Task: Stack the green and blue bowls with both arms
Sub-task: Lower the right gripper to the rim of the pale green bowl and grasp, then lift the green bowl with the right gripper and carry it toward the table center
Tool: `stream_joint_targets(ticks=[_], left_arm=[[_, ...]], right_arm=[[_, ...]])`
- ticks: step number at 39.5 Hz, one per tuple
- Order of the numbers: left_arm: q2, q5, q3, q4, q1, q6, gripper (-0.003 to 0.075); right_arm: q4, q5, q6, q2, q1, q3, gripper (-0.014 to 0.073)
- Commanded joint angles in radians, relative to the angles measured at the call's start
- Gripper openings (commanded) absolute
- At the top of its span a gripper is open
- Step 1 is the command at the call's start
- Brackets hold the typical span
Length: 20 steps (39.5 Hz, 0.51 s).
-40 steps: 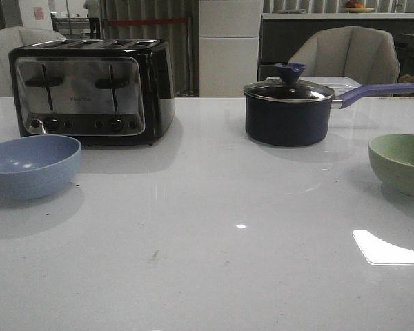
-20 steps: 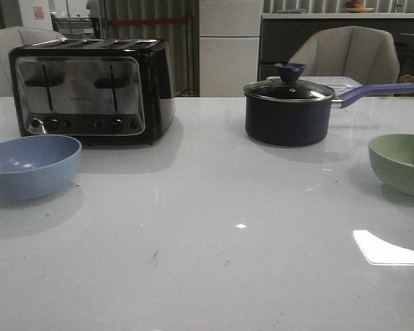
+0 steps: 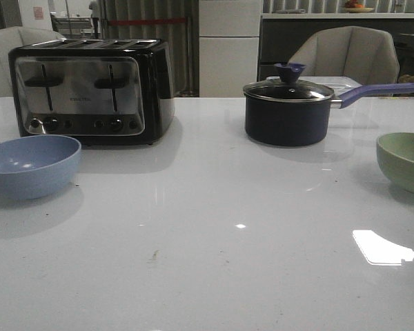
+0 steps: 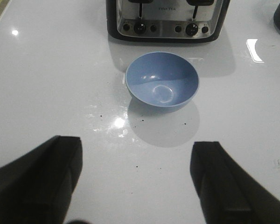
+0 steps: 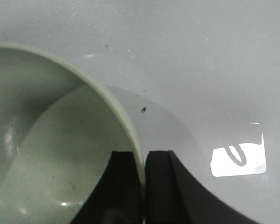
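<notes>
Right gripper (image 5: 143, 186) pinches the rim of the pale sage green matte bowl (image 3: 404, 160) at the frame's right edge, left gripper (image 4: 137, 182) gapes before the dusty blue round bowl (image 4: 162, 79) at left, so stacking remains undone.

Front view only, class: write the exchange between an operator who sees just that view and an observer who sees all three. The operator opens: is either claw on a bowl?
Observer: Yes. The right claw is shut on the green bowl, pinching its rim with one finger inside and one outside.
Operator: And the left one?
Observer: The left claw is open and touches nothing.
Operator: Is it lined up with its bowl?
Observer: Roughly. The blue bowl sits ahead of the gap between the fingers, with bare table between them.
</notes>
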Motion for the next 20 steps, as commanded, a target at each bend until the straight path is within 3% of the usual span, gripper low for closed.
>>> stream_joint_targets(ticks=[1,9,20], left_arm=[[0.010,-0.078,-0.027,-0.008,0.002,0.000,0.0545],[0.010,-0.078,-0.027,-0.016,0.002,0.000,0.0542],[0.010,-0.078,-0.027,-0.020,0.002,0.000,0.0542]], right_arm=[[0.034,0.026,-0.040,-0.065,0.003,-0.031,0.0057],[0.043,0.070,-0.052,-0.150,0.068,-0.031,0.0044],[0.036,0.075,-0.068,-0.256,0.361,-0.031,0.0044]])
